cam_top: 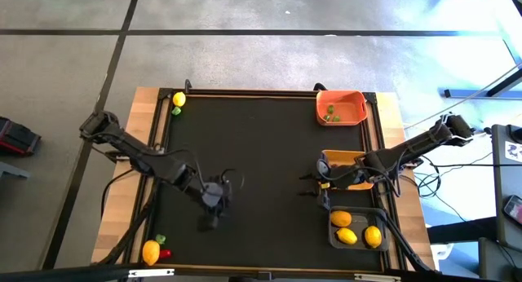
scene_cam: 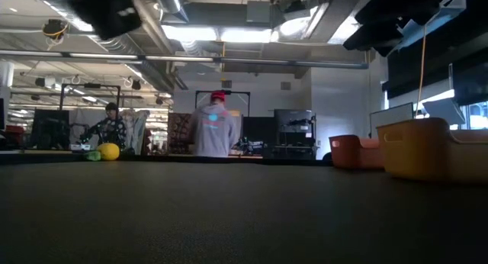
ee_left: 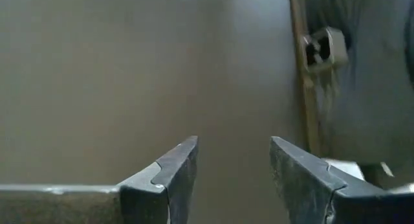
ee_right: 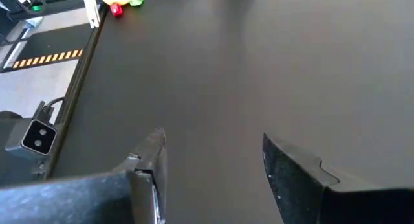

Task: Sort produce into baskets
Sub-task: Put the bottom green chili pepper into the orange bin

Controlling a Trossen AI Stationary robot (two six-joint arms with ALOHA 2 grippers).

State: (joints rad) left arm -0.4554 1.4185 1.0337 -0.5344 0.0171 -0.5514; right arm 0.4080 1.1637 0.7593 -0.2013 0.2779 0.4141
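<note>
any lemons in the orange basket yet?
No. In the high view the orange basket holds only small green pieces; three lemons lie in the dark basket.

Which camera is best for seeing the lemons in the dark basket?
The high view: it looks straight down into the dark basket and shows all three lemons inside. The low view shows only the orange and yellow baskets, and neither wrist view shows the dark basket or those lemons at all.
</note>
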